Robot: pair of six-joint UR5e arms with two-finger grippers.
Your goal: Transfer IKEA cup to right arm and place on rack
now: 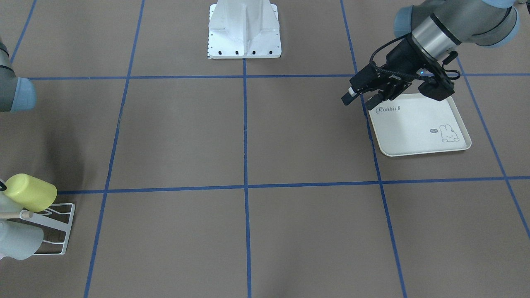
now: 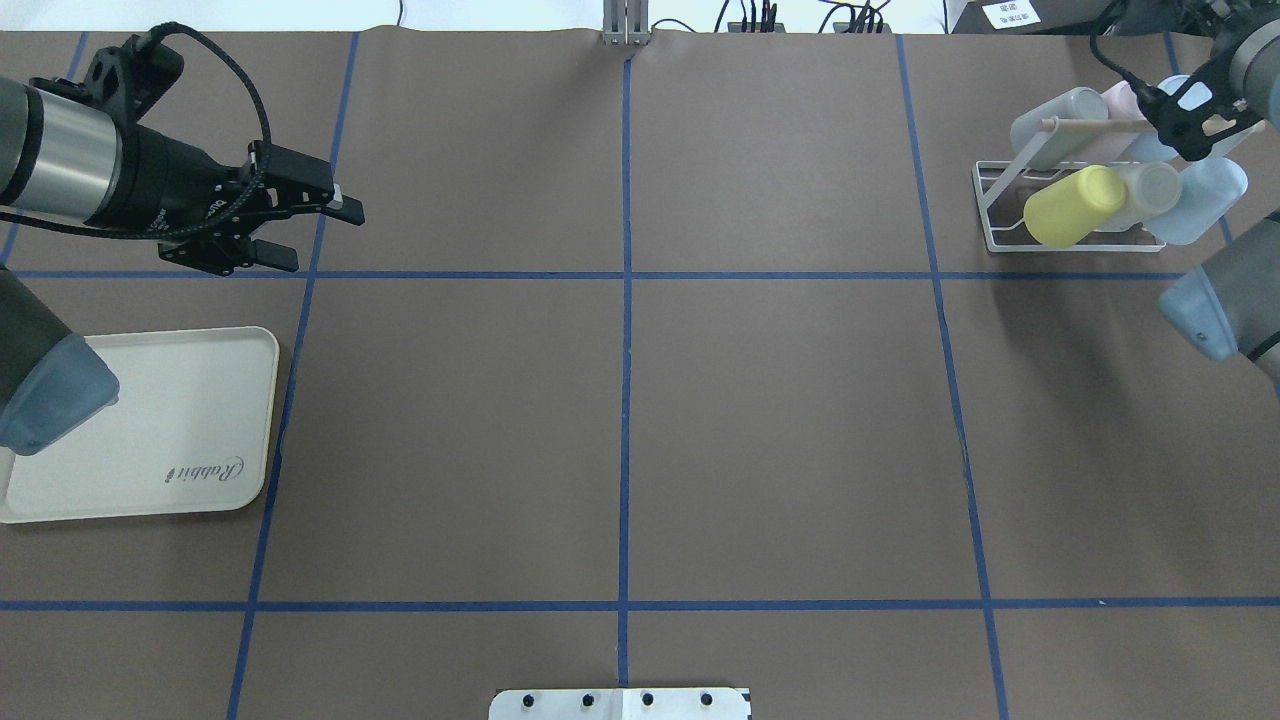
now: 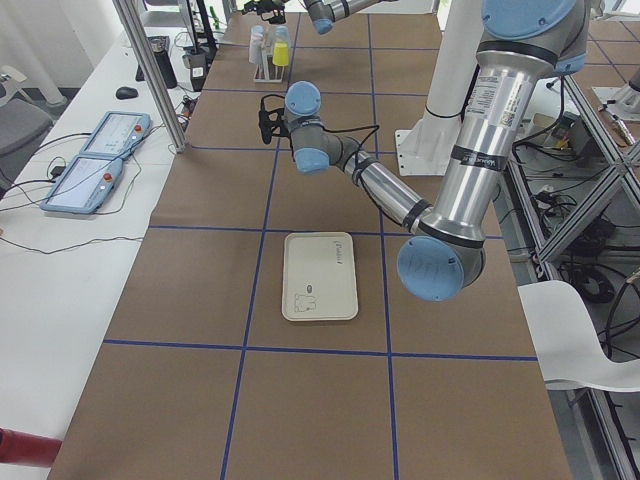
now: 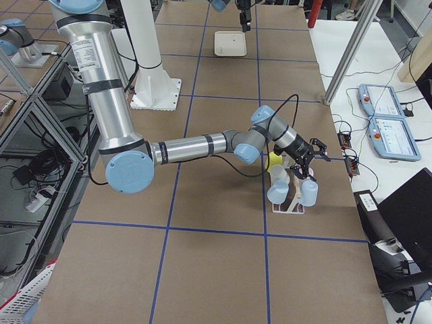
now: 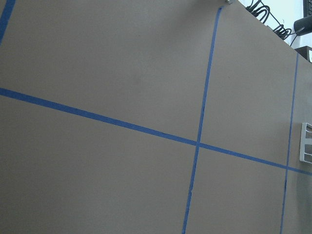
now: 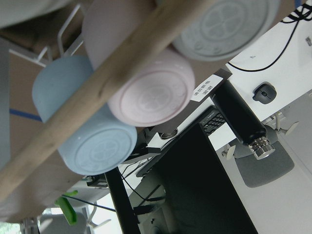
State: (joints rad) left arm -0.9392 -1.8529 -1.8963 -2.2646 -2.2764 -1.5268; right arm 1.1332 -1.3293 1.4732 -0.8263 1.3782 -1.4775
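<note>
**Late stage.** No cup in transit. L pincer (image 2: pixel 315 235) is wide open and empty, above the surface (image 2: pixel 780 430) near the tray (image 2: pixel 140 470). R pincer (image 2: pixel 1195 125) hangs over the rack (image 2: pixel 983 205) by its dowel (image 2: pixel 1075 126), apparently parted, nothing held. IKEA cups (image 2: pixel 1075 205) all sit on the rack; which one the task means, cannot tell. Left, prob.: R arm (image 2: pixel 1245 290) retreat.

**Count:** cups 6, rack 1, tray 1, arms 2.
</note>
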